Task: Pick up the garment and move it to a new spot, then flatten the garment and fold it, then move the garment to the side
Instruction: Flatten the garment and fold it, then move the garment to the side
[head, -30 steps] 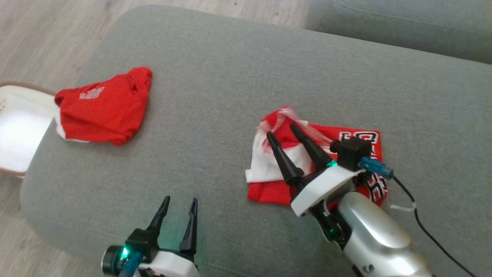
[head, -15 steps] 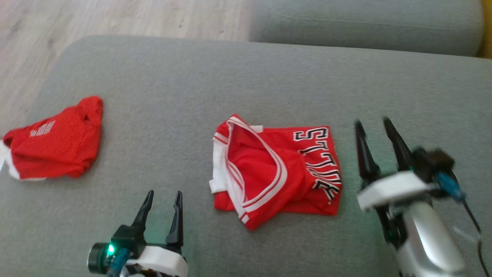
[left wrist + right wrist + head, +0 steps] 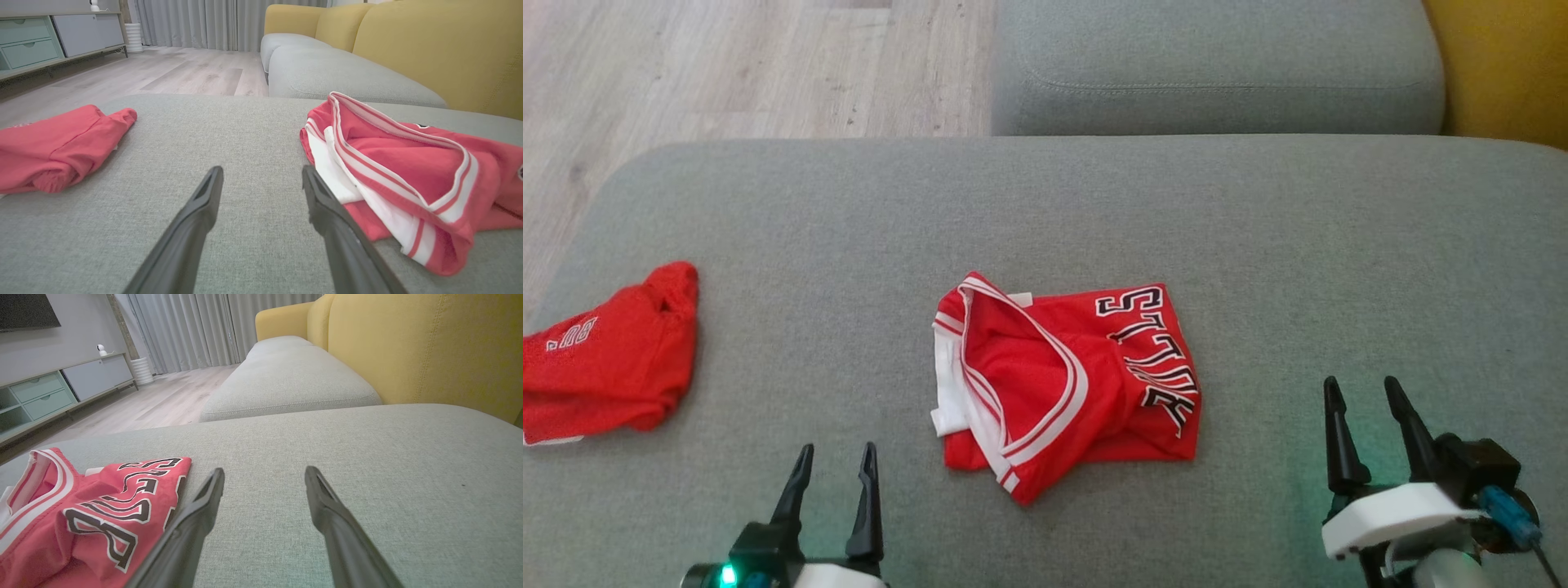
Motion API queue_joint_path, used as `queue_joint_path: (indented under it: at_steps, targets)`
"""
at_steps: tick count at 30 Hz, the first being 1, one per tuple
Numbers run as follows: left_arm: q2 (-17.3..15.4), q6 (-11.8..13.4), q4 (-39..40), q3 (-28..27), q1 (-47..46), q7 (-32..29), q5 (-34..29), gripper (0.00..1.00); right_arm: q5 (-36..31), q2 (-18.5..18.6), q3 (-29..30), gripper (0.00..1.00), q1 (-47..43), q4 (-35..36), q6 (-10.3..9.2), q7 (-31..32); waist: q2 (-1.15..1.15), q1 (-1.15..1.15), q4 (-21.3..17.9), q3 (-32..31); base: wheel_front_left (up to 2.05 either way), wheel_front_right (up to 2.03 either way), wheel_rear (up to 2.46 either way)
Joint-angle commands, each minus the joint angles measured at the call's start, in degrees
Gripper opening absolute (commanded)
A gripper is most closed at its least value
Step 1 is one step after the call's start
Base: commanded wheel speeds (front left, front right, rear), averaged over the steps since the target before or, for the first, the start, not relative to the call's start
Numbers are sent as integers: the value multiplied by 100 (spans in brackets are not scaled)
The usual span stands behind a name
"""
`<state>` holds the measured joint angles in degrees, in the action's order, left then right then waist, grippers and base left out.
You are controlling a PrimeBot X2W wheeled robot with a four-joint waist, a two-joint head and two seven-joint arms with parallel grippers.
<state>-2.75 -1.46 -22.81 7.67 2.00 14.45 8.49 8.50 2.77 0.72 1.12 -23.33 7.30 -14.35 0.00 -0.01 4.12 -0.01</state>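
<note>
Garment (image 3: 1062,384) lies between the left claw (image 3: 838,449) and right claw (image 3: 1361,382), touching neither, both released and empty.

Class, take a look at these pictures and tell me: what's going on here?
A two-armed robot is working on a red jersey, which lies loosely folded in the middle of a grey sofa cushion. Nothing is gripping it: the left claw and the right claw are both open and empty, poised on either side of it near the cushion's front edge. A second red garment lies apart, at the robot's far left.
</note>
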Motion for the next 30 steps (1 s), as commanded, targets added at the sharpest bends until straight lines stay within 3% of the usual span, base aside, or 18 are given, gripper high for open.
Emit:
queue_joint_path:
  at_steps: [1,4,12,19,23,30]
  targets:
    - [-13,20,231,-204,-187,55,-70,100,-30,11,-146,100,218,207,19,-64,0,1,-7,0,0,0,0]
    - [-13,18,250,-158,-193,55,-56,100,-22,11,-339,100,260,273,19,-64,0,1,37,17,0,0,0]
    - [-13,12,187,116,-240,55,63,100,171,11,-2484,100,614,189,19,-64,0,1,452,177,0,0,0]
    - [-13,4,118,251,-238,55,94,100,466,11,-3662,100,1081,-437,19,60,0,1,867,287,0,0,0]
    - [-13,16,109,308,-268,55,128,100,516,11,-3979,100,1329,-824,19,162,0,1,1086,365,0,0,0]
    - [-13,57,133,366,-300,55,201,100,375,11,-4046,100,1535,-1400,19,261,0,1,1226,481,0,0,0]
